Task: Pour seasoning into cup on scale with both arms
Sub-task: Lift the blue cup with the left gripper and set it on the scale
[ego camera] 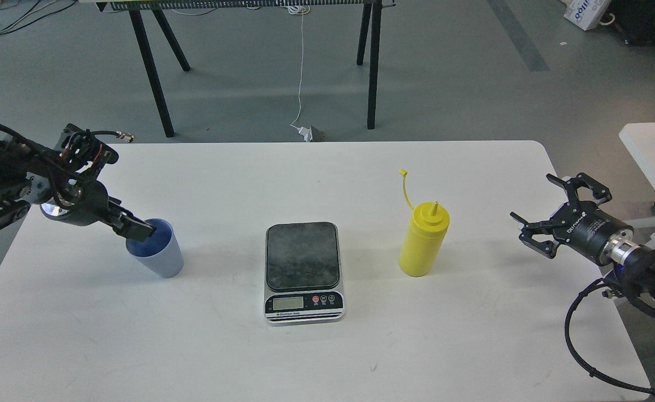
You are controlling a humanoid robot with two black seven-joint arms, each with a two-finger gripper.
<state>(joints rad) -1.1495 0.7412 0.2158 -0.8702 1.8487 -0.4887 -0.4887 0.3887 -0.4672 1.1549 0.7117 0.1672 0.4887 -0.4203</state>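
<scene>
The light blue cup [159, 258] stands on the white table [327, 167], left of the scale [303, 270]. The scale's dark platform is bare. My left gripper [139, 228] comes in from the left, and its dark tip sits at the cup's upper left rim, reaching into the opening. I cannot tell its two fingers apart. The yellow seasoning bottle [423, 240] stands upright to the right of the scale, with its cap strap sticking up. My right gripper [534, 202] is open and empty, well to the right of the bottle and pointing toward it.
A second white table edge [654, 151] shows at the far right. My right arm's black cable [578, 340] loops over the table's right edge. Black trestle legs [373, 67] and a white cord stand on the grey floor behind the table.
</scene>
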